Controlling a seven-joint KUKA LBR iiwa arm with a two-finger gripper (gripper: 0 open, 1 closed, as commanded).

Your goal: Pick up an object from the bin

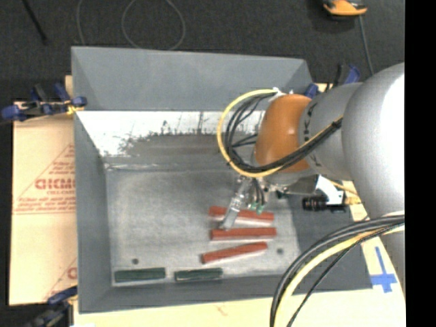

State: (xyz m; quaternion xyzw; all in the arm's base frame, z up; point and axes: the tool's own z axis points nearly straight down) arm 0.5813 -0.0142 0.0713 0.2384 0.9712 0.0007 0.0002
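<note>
My gripper [236, 211] is low in the right half of the bin, under the orange wrist cover. It sits on the topmost of three red bars [262, 216], crossing its left part. A second red bar [243, 234] lies just in front of that one. The third red bar [234, 253] lies a little nearer the front wall, slightly tilted. A small green piece [257, 208] shows right beside the gripper on the top bar; I cannot tell whether it is a loose thing.
Two dark green flat bars [139, 274] [198, 274] lie end to end along the bin's front wall at the left. The arm and its cable loops hang over the bin's right rear part.
</note>
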